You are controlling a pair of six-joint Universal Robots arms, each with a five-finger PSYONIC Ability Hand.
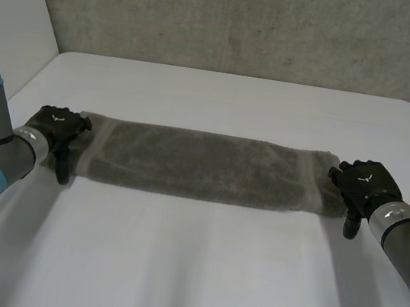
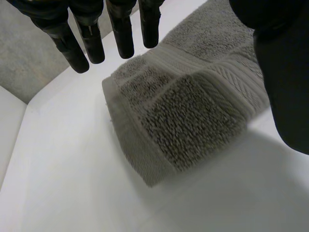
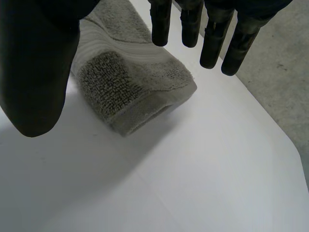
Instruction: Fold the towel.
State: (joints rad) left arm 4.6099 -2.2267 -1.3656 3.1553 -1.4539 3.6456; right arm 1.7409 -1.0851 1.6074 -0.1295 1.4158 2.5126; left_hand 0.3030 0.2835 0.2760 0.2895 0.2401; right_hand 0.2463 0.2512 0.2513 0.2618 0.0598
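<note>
the towel (image 1: 203, 165) lies folded in a long strip on the counter (image 1: 194, 275). the left hand (image 1: 58, 128) and right hand (image 1: 366, 187) are at its opposite ends, fingers straight, gripping nothing.

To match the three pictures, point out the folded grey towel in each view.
Head view: the grey terry towel, folded into a long strip, lies across the white table between the left robot hand and the right robot hand.
Left wrist view: one end lies at the left robot hand's straight fingertips.
Right wrist view: the other end lies at the right robot hand's straight fingertips.
Shared landmark: the grey concrete wall.
</note>
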